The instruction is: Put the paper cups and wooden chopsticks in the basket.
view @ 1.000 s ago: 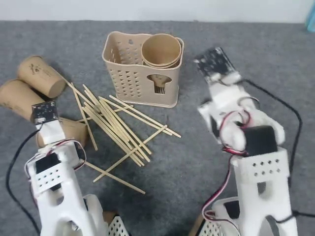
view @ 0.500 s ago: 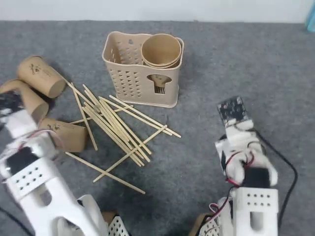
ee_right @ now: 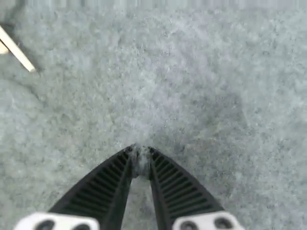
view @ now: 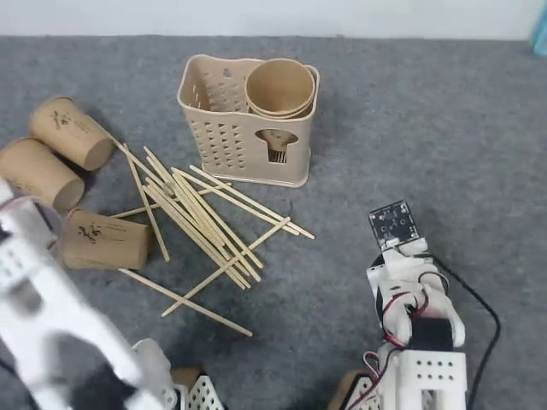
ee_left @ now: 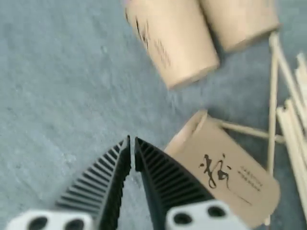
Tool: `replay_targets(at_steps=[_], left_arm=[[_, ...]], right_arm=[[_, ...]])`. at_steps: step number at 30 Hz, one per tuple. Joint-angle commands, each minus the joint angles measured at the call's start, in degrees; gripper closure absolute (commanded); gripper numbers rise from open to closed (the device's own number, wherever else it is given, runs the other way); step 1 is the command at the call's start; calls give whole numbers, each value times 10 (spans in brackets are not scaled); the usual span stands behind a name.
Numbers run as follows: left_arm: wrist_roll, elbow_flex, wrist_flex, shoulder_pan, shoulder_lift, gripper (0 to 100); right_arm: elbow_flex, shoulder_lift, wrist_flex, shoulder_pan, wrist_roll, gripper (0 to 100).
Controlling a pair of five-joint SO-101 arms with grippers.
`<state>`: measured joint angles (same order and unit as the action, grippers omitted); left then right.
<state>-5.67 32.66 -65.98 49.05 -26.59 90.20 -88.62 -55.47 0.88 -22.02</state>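
The beige basket (view: 244,128) stands at the back centre with stacked paper cups (view: 279,85) in its right compartment. Three paper cups lie on their sides at the left: one at the back (view: 73,131), one in the middle (view: 34,171), one nearest (view: 104,239). Several wooden chopsticks (view: 205,226) lie scattered in front of the basket. My left gripper (ee_left: 132,141) is shut and holds nothing, just beside the open rim of the nearest cup (ee_left: 223,175). My right gripper (ee_right: 139,151) is shut over bare carpet, far from a chopstick tip (ee_right: 14,50).
Grey carpet (view: 427,128) covers the table. The left arm (view: 43,316) stands at the near left edge and the right arm (view: 414,316) at the near right. Two more cups (ee_left: 170,40) (ee_left: 237,17) lie beyond the left gripper, with chopsticks (ee_left: 283,96) beside them.
The right arm has drawn back toward the near edge. The right arm left the spot beside the basket. The left arm swung away to the left, uncovering the nearest cup.
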Motion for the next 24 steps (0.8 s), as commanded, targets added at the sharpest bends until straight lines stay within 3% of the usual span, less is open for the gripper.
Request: replay_targets(at_steps=[1,10,24], left_arm=[[-5,-131,-62,0,195,928],[-5,-301,-174,-38,377,881],[-4,-272,-331,-210,251,882]], right_arm=[[-2,-51,-19,-3,-7,991],[18,-152,-79,-2,-24,991],[22,-154,-75,-2,-27,991]])
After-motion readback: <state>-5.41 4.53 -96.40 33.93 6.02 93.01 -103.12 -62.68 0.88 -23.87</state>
